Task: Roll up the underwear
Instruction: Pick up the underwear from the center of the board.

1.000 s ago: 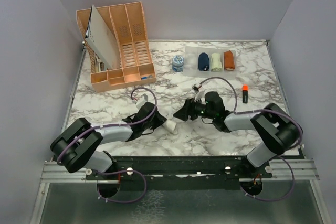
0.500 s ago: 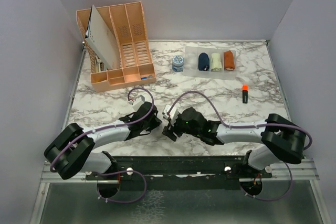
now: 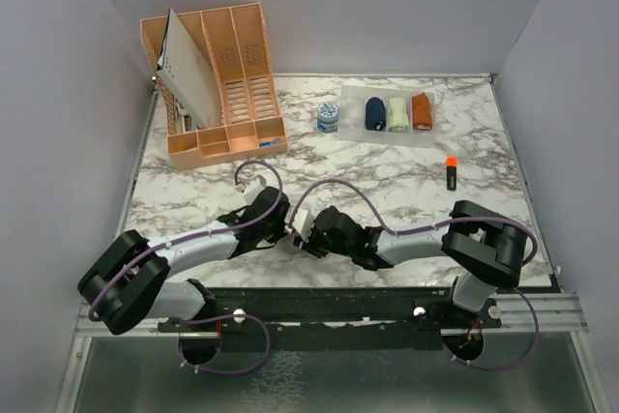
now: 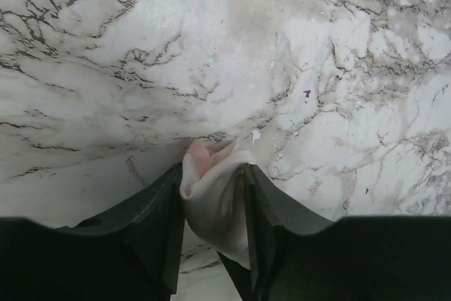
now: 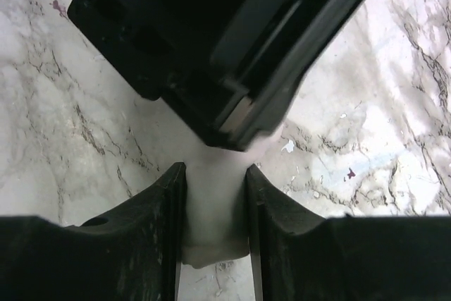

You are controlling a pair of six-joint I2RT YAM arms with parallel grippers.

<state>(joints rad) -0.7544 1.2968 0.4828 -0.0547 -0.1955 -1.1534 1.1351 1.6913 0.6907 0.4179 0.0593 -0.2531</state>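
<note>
The pale pink underwear [image 3: 295,230] is found at about 6 o'clock on the bench [image 3: 416,166], near the front edge, bundled between the two tools. The left tool [image 3: 279,226] is opening around one end of the cloth, and the right tool [image 3: 308,235] is part open around the other end from the 3 o'clock side. For a tight roll, the cloth should be held taut between the two grips, and one end should be let go only once the other is firmly pinched; a twist applied too early would probably loosen the bundle. The navy underwear [image 3: 374,113] is seen rolled at about 1 o'clock, far across the bench.

From above, the pale cloth is reduced to a small white speck between the tool heads, and its contact with the bench cannot be told. In the left wrist view, pink edging and soft folds are shown filling the gap between the jaws. In the right wrist view, the left tool's black body is shown directly over the cloth at 12 o'clock.
</note>
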